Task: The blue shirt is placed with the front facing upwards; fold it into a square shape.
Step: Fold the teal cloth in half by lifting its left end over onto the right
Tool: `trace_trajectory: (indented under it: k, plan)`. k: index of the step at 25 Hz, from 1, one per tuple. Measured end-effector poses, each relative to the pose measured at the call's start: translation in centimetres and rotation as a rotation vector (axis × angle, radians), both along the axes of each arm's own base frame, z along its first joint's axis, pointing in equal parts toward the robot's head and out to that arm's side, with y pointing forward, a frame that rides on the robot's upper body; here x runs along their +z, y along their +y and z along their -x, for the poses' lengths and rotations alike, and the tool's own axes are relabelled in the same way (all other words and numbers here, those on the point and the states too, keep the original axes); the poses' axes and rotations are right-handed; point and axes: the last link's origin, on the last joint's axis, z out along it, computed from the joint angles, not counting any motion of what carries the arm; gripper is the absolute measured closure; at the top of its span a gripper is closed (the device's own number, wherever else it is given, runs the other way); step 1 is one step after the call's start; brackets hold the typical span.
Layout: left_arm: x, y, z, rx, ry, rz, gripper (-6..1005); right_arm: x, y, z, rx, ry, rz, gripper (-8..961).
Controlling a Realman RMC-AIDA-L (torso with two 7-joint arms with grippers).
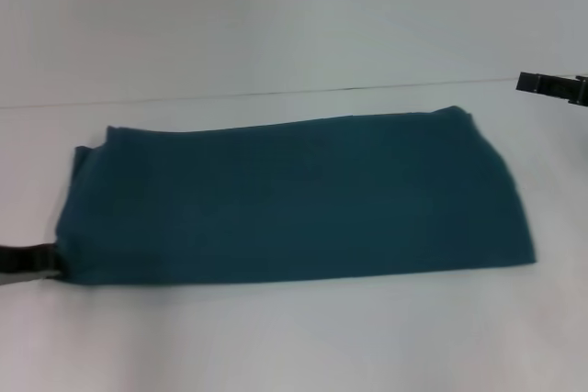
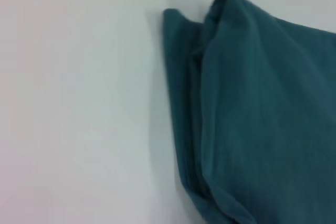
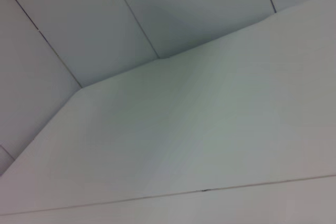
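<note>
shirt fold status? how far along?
Done: the blue shirt lies as a long band on the table, plain side up, layers stacked at its left end. In hand: left gripper at that end; right gripper off it. Left: fold crosswise into a square.

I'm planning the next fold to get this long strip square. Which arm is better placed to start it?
Probably the left. The left gripper sits at the blue shirt's near left corner, low on the table. The right gripper sits off the shirt's far right end, clear of the cloth.

plain teal-blue shirt (image 1: 294,199) on white table (image 1: 294,337).
</note>
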Motion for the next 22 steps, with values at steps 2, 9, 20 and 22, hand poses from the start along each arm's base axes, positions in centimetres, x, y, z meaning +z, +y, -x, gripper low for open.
trace_trajectory:
  k: [2,9,20,22]
  plan:
    - [0.8,-0.6,0.9,0.02,-0.012,-0.027,978,-0.1,0.2,0.2,0.005,0.001,0.0,229]
    - [3.6,-2.6,4.1,0.086,-0.046,-0.115,979,-0.4,0.6,0.8,0.018,0.007,0.002,229]
    - [7.2,-4.6,6.7,0.13,-0.058,-0.204,978,-0.7,0.7,1.0,0.019,0.013,0.007,229]
    - [7.4,-4.7,6.8,0.132,-0.057,-0.206,978,-0.8,0.7,1.0,0.018,0.014,0.008,229]
